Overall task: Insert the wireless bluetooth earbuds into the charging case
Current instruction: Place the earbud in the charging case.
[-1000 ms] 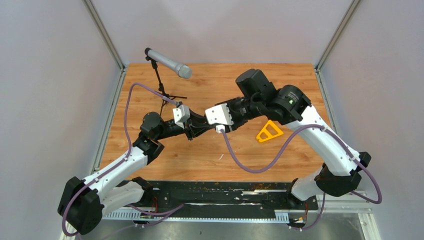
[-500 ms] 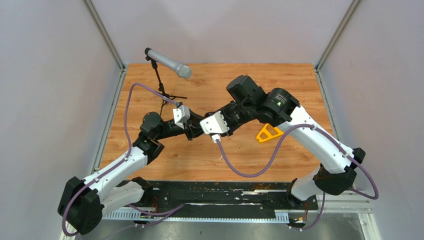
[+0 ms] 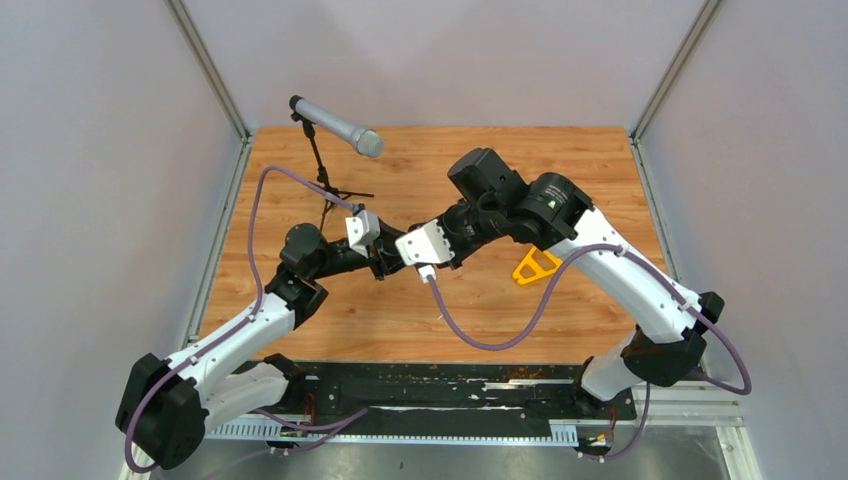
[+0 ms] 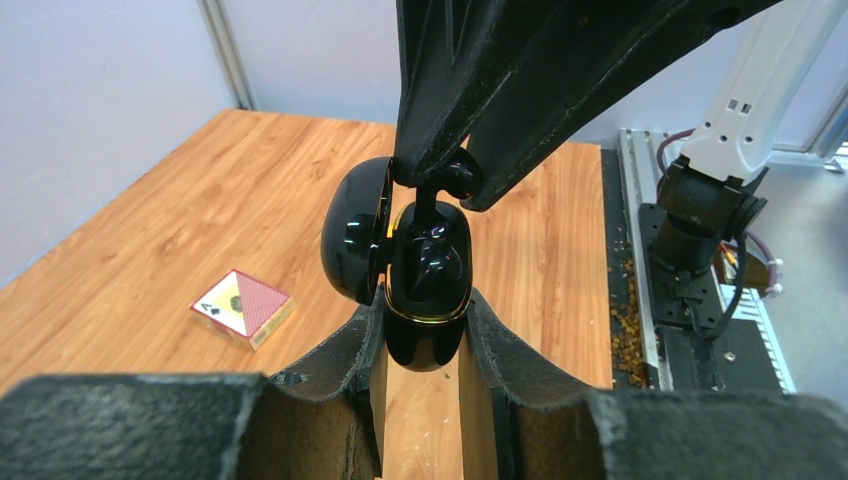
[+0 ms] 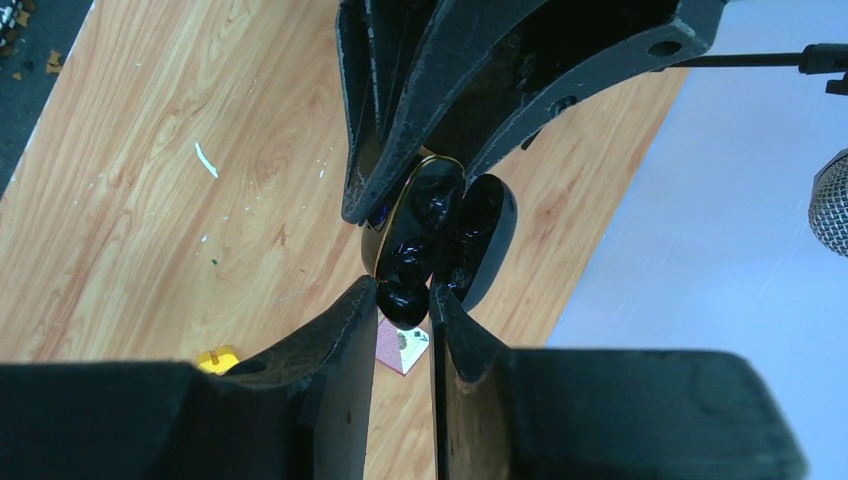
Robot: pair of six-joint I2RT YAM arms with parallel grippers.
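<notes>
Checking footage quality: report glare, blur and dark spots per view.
Left wrist view: glare on the glossy black charging case; left end effector base blurred. Right wrist view: black earbud dark, detail lost. Top view: even light, sharp.

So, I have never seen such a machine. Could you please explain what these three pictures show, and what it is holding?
These are two robot arms bolted to a metal rail along the front edge of a wooden table. One picture looks down from above. The other two come from small cameras on the wrists, so each shows its own fingers at the bottom. The left gripper is clamped on a glossy black charging case, lid open, held in the air. The right gripper pinches a black earbud at the case's mouth. On the table lie a yellow triangle and a small red card box. A microphone stands at the back.
</notes>
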